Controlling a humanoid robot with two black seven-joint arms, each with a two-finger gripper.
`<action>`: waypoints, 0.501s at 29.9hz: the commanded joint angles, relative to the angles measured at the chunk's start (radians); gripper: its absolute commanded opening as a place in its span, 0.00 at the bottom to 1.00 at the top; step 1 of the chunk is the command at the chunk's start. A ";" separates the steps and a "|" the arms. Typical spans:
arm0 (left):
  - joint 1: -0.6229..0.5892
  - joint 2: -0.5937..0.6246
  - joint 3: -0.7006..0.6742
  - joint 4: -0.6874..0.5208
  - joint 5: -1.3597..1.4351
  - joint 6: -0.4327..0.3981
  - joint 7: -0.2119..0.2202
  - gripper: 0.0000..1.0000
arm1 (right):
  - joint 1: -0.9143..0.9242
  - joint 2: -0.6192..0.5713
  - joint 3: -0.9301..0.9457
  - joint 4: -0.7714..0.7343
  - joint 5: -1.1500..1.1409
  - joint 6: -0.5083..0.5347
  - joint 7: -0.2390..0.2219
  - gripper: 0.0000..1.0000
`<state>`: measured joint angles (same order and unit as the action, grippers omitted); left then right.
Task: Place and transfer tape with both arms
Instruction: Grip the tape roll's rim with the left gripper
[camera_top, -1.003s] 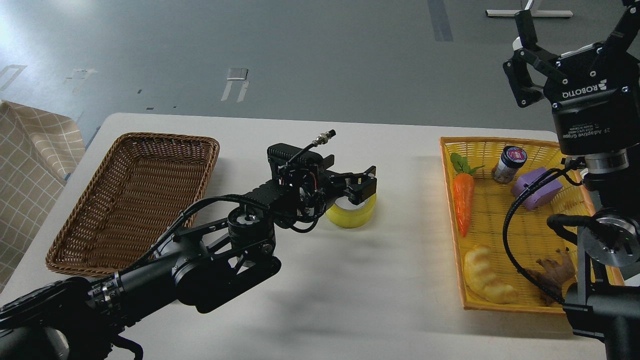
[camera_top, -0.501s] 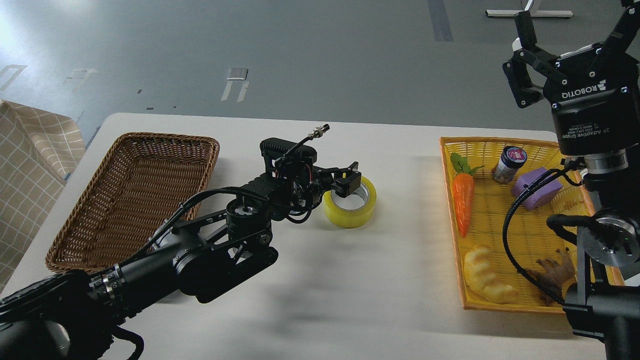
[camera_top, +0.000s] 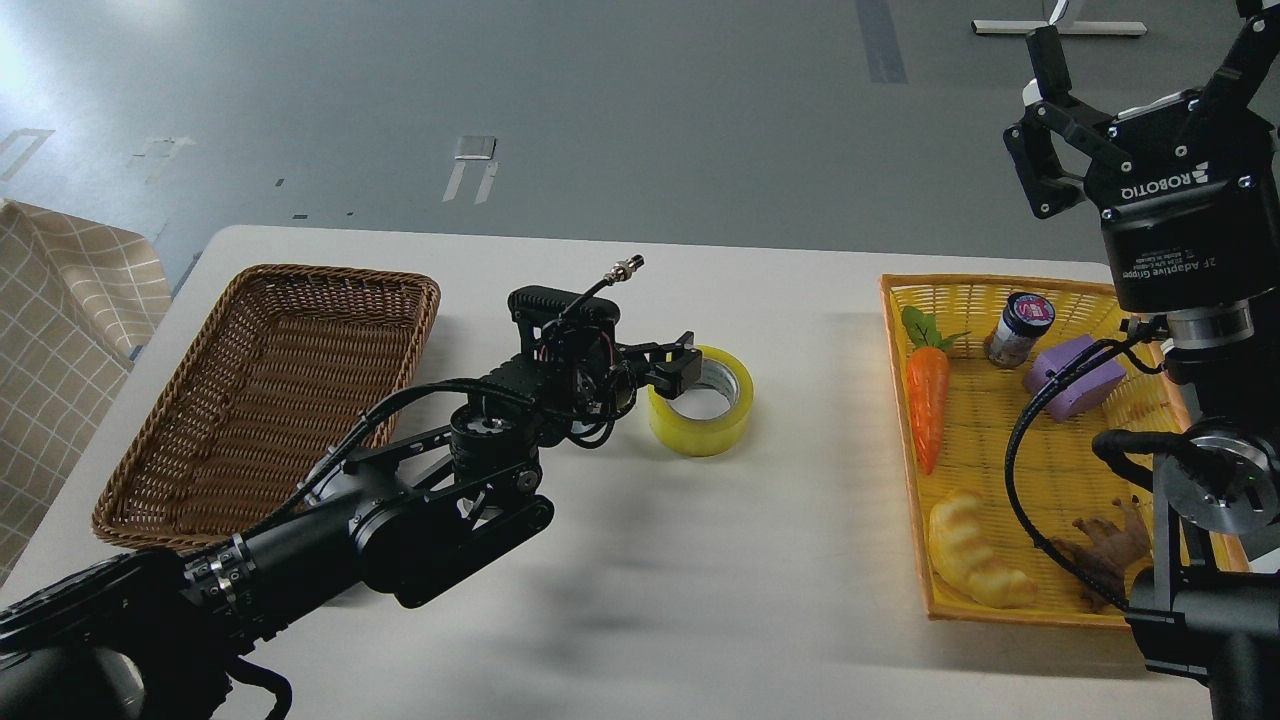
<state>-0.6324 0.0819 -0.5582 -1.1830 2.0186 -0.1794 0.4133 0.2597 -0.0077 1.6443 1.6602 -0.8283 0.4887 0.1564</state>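
Observation:
The tape, a translucent yellow roll with a grey-white core, lies flat on the white table near its middle. My left gripper reaches in from the lower left. Its dark fingers are at the roll's left rim, slightly apart and holding nothing. My right gripper is raised high at the upper right, above the yellow basket. Its fingers are spread wide and empty, far from the tape.
A brown wicker basket sits at the left, empty. The yellow basket holds a toy carrot, a small jar, a purple block, a pale croissant toy and a brown figure. A checked cloth lies at the far left.
My left gripper has drawn back leftward from over the tape to its left rim. The tape has stayed in place and its core now shows. The right arm has barely moved.

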 joint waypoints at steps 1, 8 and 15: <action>0.000 -0.025 0.006 0.013 -0.008 0.000 -0.002 0.98 | 0.000 0.000 0.000 0.004 0.000 0.000 0.000 1.00; -0.003 -0.039 0.004 0.069 -0.040 0.001 -0.008 0.98 | -0.010 0.000 0.000 0.003 0.000 0.000 0.000 1.00; -0.010 -0.044 0.004 0.112 -0.049 0.003 -0.013 0.98 | -0.013 -0.002 0.000 0.004 0.000 0.000 0.000 1.00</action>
<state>-0.6418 0.0386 -0.5538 -1.0759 1.9711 -0.1766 0.4023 0.2472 -0.0077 1.6443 1.6651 -0.8283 0.4887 0.1564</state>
